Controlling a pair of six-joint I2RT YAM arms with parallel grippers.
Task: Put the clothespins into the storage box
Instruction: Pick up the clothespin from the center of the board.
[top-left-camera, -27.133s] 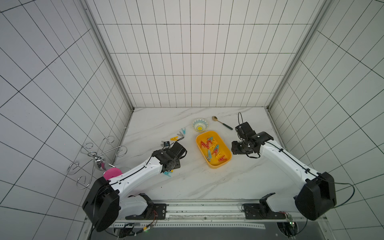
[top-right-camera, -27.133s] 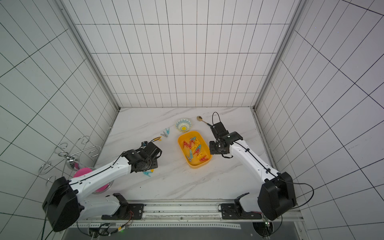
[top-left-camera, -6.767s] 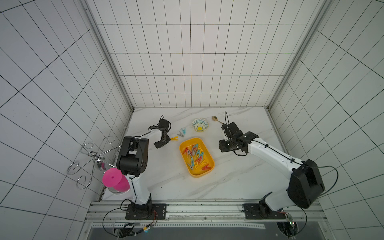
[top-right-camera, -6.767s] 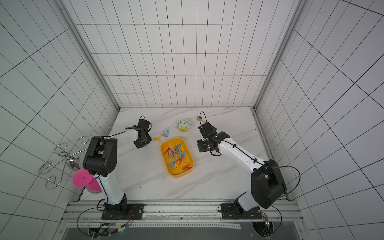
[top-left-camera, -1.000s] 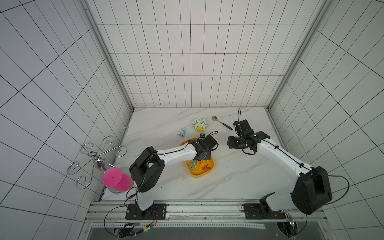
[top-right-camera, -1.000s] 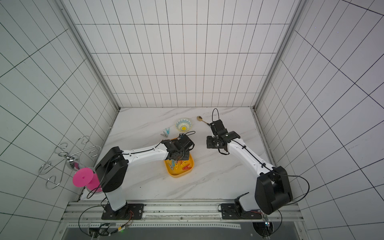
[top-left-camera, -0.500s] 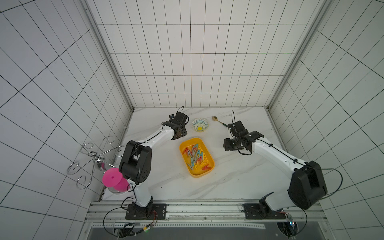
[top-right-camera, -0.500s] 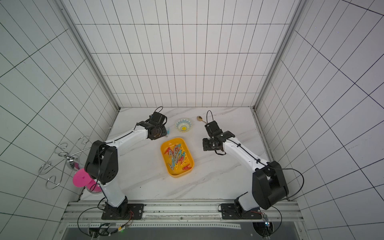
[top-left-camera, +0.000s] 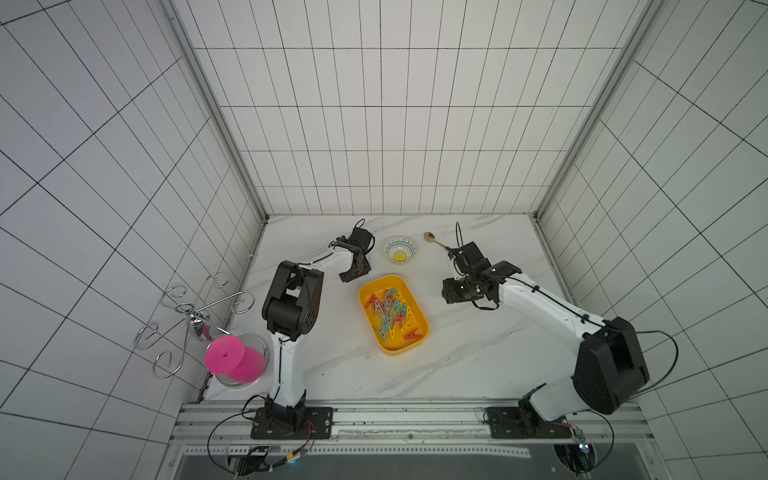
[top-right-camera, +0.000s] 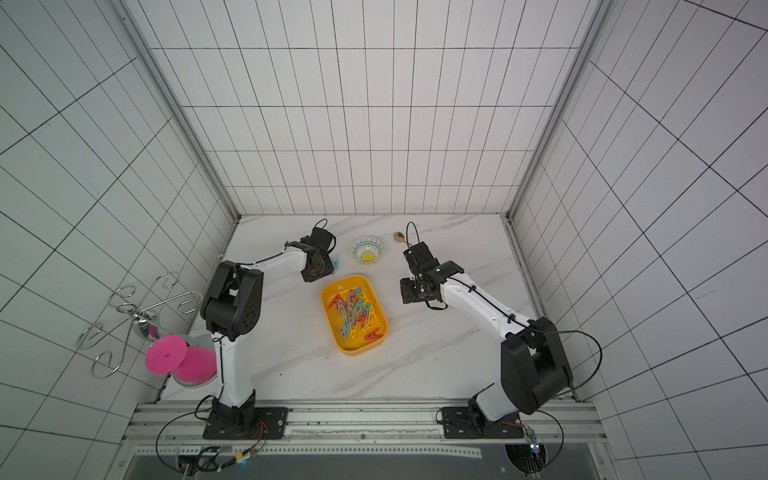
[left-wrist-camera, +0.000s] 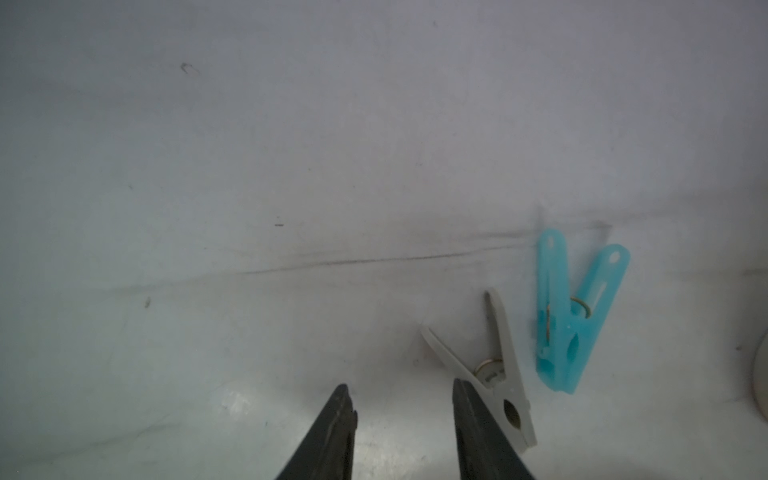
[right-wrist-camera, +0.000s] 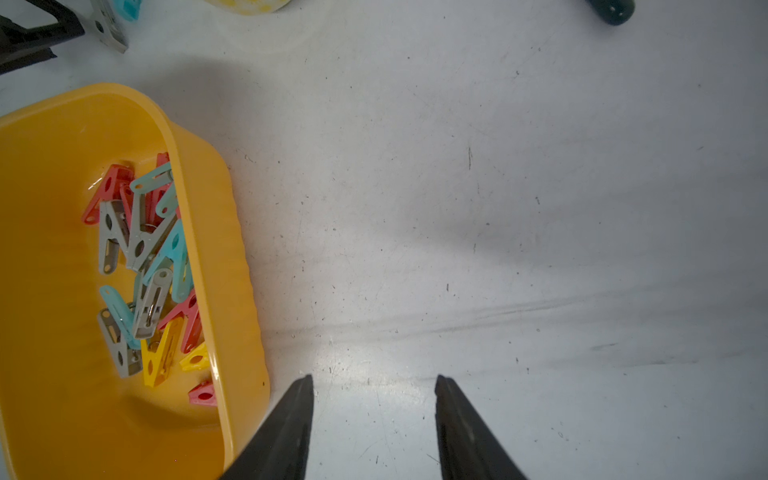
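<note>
Black fingers of the left gripper (left-wrist-camera: 400, 384) stand moderately apart with nothing between them, low over the pale marble surface (left-wrist-camera: 249, 166). A grey clothespin (left-wrist-camera: 494, 374) lies against the outer side of one finger, and a teal-blue clothespin (left-wrist-camera: 573, 316) lies just beside the grey one. Neither is inside the jaws. Both lie off the far end of the storage box (top-left-camera: 397, 347), on its left-arm side.

A second ago this arm reached over the storage box with its jaws closer together. Now it is back beyond the box's far end, and the jaws have widened. I read that as one delivery finished and the arm returned for what is left. The gripper looks offset from the grey clothespin, so it would have to shift sideways to straddle it before closing.

Inside the storage box, a heap of red, yellow, grey and teal clothespins (top-left-camera: 390, 318) fills the middle. Only this pair seems to remain outside, so the task looks nearly done.

The right gripper (right-wrist-camera: 374, 378) is half-spread and empty, as it was a second ago. It hangs over bare surface just beside the box's long right-arm side.
</note>
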